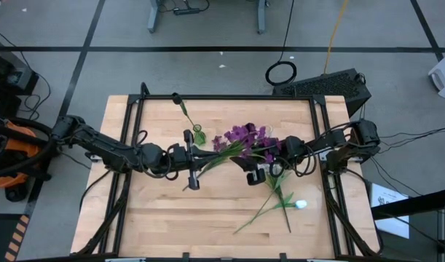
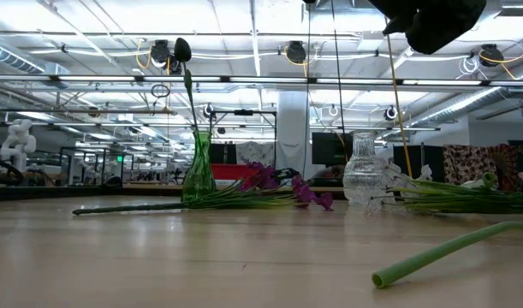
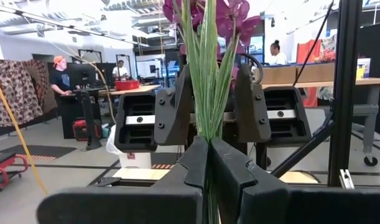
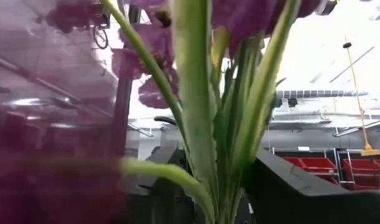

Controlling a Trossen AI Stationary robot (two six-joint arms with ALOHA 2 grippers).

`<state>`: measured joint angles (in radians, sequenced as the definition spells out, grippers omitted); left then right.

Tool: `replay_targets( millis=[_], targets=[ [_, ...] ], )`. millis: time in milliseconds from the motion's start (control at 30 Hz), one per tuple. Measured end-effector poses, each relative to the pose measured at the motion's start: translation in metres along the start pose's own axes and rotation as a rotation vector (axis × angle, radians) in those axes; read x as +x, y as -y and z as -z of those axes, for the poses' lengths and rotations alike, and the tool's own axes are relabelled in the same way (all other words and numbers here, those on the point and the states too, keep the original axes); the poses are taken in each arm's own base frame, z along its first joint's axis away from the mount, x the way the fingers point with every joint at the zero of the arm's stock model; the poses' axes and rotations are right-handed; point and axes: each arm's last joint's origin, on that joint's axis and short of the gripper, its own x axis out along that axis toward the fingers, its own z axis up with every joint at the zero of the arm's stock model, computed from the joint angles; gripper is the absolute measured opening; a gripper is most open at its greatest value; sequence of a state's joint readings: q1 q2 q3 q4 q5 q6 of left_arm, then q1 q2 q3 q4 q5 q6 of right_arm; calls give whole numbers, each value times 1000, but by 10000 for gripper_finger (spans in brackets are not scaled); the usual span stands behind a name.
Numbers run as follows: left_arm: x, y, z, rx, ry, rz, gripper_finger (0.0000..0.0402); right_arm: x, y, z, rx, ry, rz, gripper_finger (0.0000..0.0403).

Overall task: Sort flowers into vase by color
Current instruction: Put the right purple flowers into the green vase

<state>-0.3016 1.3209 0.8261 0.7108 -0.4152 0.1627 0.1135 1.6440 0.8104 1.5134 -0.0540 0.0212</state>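
Observation:
My left gripper (image 1: 202, 159) (image 3: 208, 140) is shut on a purple flower's green stems and leaves (image 3: 206, 81). Its blossoms (image 3: 230, 18) (image 1: 244, 137) are beyond the fingers, toward my right gripper. My right gripper (image 1: 245, 163) (image 4: 221, 193) faces the left one and is open. One finger (image 3: 174, 106) stands on each side of the stems; I cannot tell whether they touch. A green vase (image 1: 199, 135) (image 2: 199, 175) holds one dark-budded stem (image 2: 182, 50). A clear vase (image 2: 364, 175) stands to its right. More purple flowers (image 2: 278, 186) lie on the table between the vases. My left gripper pinches the bundle of green stems and leaves (image 3: 208, 127) between its two fingers, well below the blossoms. The fingers point level toward the table's right side. The stems run on past the fingertips, rising toward my right gripper.
Flowers with white buds (image 1: 280, 200) (image 2: 458, 197) lie on the table's right near part; one thick green stem end (image 2: 449, 248) reaches toward the near edge. A black frame (image 1: 229, 97) borders the table. People stand at benches in the room beyond (image 3: 59, 74).

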Motion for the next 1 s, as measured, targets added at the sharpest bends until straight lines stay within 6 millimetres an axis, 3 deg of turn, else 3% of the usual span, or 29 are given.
replay_targets(
  millis=[300,433,833,1000],
  targets=[
    [0,0,2,-18,-19,1,18,0,0,0,0,-1,4,58],
    [-2,3,2,-26,-24,-21,36,0,2,1,16,-7,9,13],
    [-14,17,11,-59,-176,-121,214,-1,11,0,24,-9,37,10],
    [-31,21,17,-10,-299,-314,241,0,23,-5,34,-66,95,10]
  ],
)
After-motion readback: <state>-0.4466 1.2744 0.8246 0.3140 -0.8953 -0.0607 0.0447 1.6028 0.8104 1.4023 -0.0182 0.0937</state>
